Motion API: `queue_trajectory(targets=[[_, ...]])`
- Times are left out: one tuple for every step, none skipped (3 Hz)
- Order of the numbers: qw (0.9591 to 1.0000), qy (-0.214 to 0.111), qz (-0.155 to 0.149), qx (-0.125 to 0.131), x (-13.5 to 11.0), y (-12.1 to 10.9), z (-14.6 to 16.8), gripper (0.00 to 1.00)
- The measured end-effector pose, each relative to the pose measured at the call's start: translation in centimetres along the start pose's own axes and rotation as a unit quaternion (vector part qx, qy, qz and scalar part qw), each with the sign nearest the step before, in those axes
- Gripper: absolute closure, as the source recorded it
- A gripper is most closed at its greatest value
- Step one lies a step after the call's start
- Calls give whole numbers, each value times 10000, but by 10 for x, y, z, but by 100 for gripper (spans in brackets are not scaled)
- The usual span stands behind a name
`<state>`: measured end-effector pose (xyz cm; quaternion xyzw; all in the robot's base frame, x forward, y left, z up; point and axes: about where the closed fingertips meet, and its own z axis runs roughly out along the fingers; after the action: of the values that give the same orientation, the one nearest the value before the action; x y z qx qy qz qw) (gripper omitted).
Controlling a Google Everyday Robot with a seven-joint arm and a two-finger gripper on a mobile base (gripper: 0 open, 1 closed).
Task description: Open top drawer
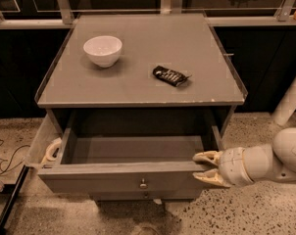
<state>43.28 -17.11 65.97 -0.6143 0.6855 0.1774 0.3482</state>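
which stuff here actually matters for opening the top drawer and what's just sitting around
Part of the job:
- top drawer, already pulled out
- its knob
- gripper, at the right end of the drawer front

Just lying about:
- white bowl on the cabinet top
- dark snack packet, also on top

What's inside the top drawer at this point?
The top drawer shows only bare grey floor; the strip just behind its front panel is hidden. The gripper sits at its right front corner.
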Motion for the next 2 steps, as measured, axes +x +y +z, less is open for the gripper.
queue_trajectory(targets=[[10000,0,0,0,0,0,0,58],[10000,0,1,-3,0,0,0,34]])
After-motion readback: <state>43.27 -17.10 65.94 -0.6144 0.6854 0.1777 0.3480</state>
